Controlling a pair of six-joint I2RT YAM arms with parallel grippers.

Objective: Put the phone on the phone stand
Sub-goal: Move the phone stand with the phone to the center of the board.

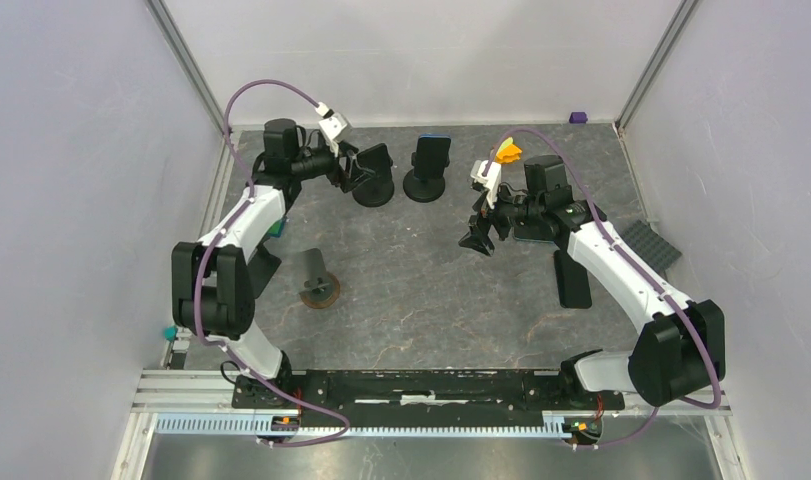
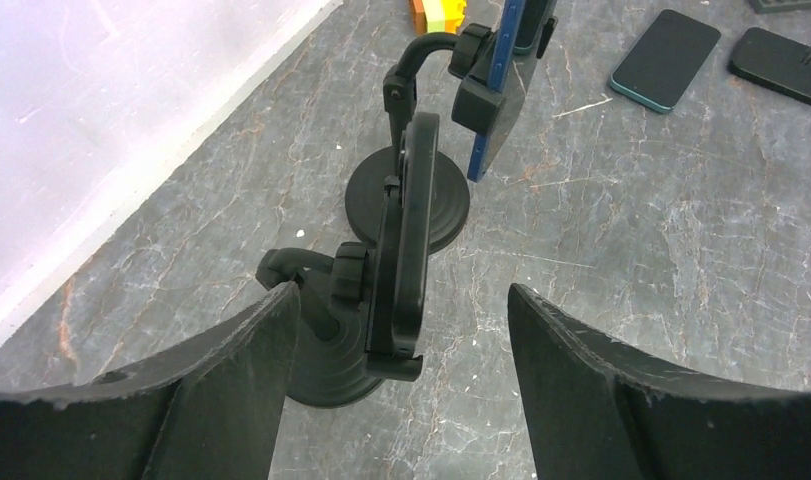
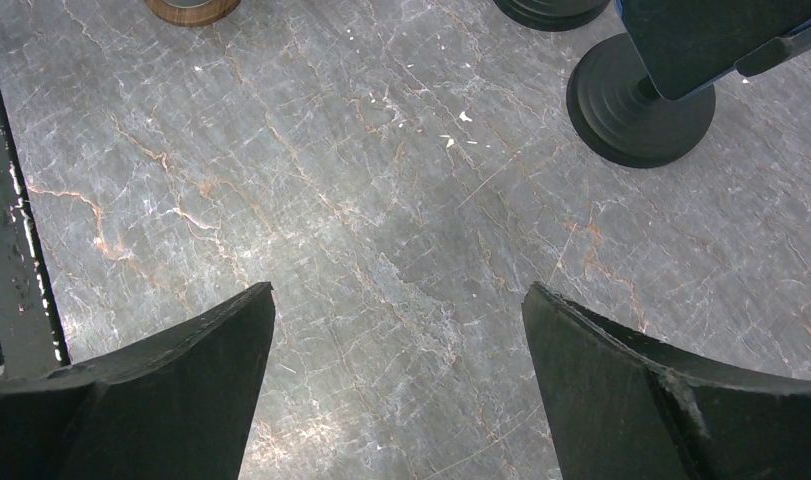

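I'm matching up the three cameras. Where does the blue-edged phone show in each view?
Top external: the blue-edged phone stands upright in its stand, far centre.
Left wrist: top centre, seen edge-on, beyond the nearer black phone.
Right wrist: top right corner, cut off by the frame.
Shared landmark: the round black base under it.

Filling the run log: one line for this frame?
left tool open, facing phone, not touching | phone upright in stand cradle | right tool open, empty, over table
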